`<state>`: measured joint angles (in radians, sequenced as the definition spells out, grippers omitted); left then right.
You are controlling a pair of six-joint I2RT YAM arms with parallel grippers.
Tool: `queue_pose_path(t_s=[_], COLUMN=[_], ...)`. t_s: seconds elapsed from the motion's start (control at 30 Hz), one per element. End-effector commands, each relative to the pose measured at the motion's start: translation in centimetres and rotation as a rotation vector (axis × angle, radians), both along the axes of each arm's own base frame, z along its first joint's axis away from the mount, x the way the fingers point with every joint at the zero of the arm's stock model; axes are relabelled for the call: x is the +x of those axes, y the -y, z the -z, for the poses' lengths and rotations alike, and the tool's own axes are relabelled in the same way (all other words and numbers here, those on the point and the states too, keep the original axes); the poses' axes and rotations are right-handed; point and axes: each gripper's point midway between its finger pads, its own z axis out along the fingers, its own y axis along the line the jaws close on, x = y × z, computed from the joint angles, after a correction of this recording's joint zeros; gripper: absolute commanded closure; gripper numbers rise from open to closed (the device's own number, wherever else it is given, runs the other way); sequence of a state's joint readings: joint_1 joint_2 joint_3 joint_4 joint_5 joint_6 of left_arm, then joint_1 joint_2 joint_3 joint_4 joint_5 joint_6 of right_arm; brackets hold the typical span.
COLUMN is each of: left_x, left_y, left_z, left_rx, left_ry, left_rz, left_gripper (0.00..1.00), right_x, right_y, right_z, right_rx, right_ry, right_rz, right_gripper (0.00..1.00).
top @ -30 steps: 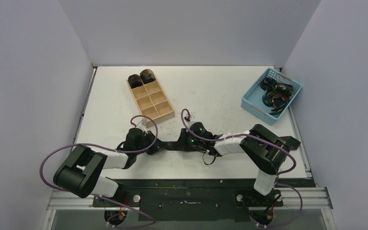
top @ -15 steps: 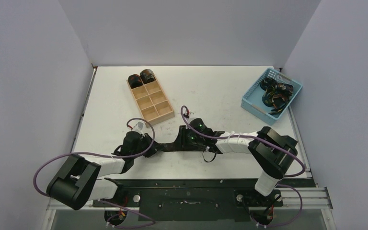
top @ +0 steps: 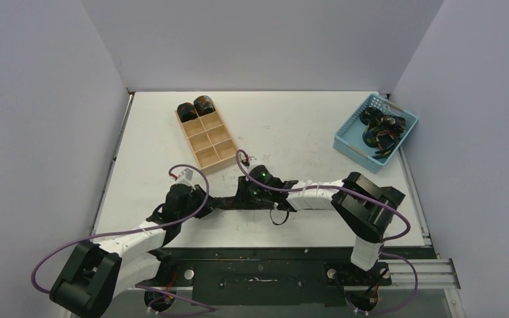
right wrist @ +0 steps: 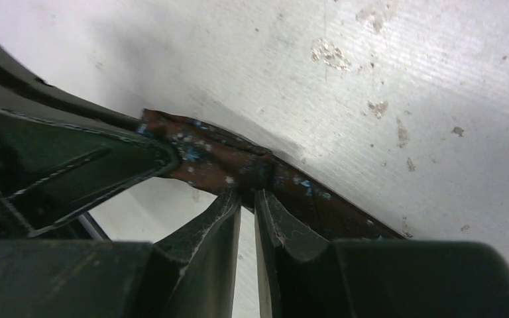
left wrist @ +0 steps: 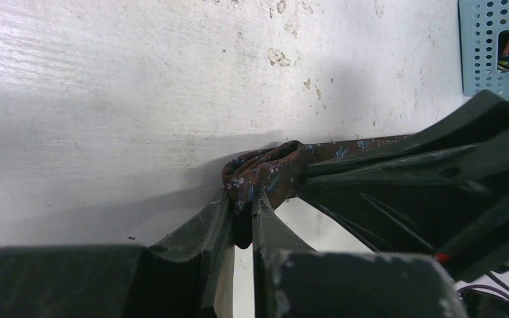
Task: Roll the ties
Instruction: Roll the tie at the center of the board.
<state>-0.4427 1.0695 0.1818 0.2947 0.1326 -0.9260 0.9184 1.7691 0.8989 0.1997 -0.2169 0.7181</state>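
A dark brown tie with small blue and white specks lies stretched on the white table between my two grippers. My left gripper is shut on its bunched left end. My right gripper is shut on the strip a short way to the right. The tie's tail trails under the right arm. Two rolled ties sit in the far compartments of the tan wooden tray. More dark ties lie heaped in the light blue basket.
The tray stands just beyond the two grippers, at the table's left middle. The basket is at the far right edge and shows in the left wrist view. White walls enclose the table on three sides. Purple cables loop above both wrists.
Both grippers have moved slightly left with the tie held between them. The left arm has stretched out, its elbow dropping toward the near edge.
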Motion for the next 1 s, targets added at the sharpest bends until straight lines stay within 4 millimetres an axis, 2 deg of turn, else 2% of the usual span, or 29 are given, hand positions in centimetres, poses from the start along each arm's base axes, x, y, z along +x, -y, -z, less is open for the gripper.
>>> queue_pose_path(t_s=[0.0, 0.33, 0.7, 0.83, 0.97], left_x=[0.3, -0.6, -0.5, -0.2, -0.2], left_y=[-0.5, -0.9, -2.5, -3.2, -3.8], left_z=[-0.6, -0.3, -2.3, -2.8, -2.6], left_rx=[0.049, 0.152, 0.36, 0.401, 0.447], left_ry=[0.032, -0.002, -0.002, -0.007, -0.02], left_rz=[-0.007, 0.018, 0.0, -0.025, -0.038], left_gripper=[1.0, 1.0, 1.0, 1.0, 1.0], right_x=[0.2, -0.7, -2.7, -2.9, -2.3], right_y=[-0.2, -0.3, -1.2, -1.7, -1.8], right_z=[1.3, 3.5, 5.3, 5.2, 2.8], right_rx=[-0.035, -0.052, -0.06, -0.052, -0.019], right_ry=[0.007, -0.023, -0.045, -0.047, -0.005], right_rz=[0.007, 0.011, -0.024, -0.031, -0.016], right_gripper=[0.84, 0.87, 0.91, 0.92, 0.91])
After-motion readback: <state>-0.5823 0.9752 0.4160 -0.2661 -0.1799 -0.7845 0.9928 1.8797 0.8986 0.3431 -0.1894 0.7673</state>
